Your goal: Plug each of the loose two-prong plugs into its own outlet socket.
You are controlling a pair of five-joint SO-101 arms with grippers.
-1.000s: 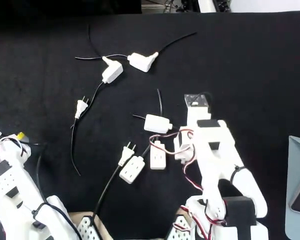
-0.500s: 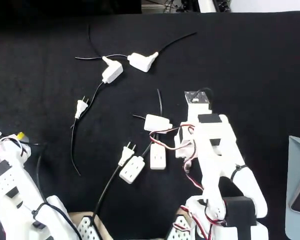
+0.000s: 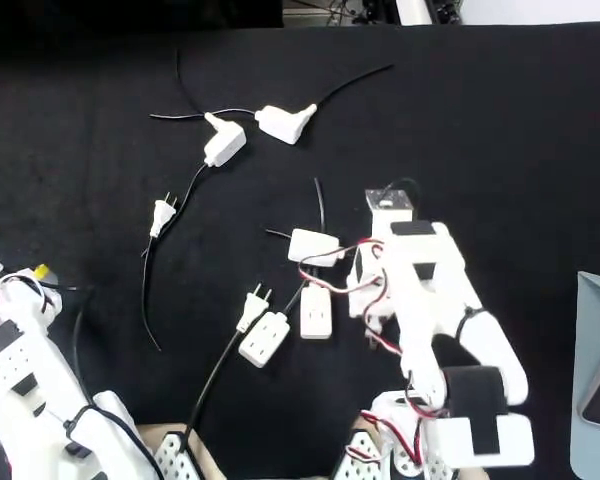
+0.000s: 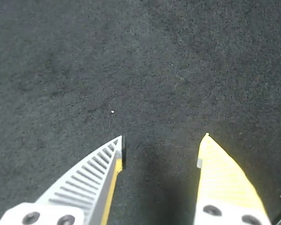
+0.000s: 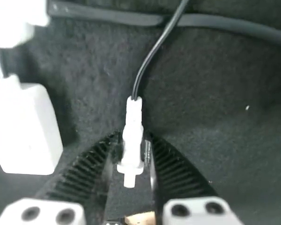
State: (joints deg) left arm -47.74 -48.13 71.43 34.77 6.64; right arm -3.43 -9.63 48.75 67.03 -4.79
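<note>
In the high view, the right arm (image 3: 425,290) stands mid-frame beside white rectangular outlet sockets (image 3: 315,312), with open black cloth (image 3: 520,150) at upper right. In the left wrist view, the left gripper (image 4: 161,140) gapes over bare cloth. In the right wrist view, the right gripper (image 5: 133,154) clamps a white two-prong plug (image 5: 132,136) at centre. Its black cord (image 5: 150,61) could likely drag it askew.

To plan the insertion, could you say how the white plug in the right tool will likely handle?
The plug looks small and rigid, probably light. Its thin black cord curves loosely, so likely floppy and may drag.
</note>
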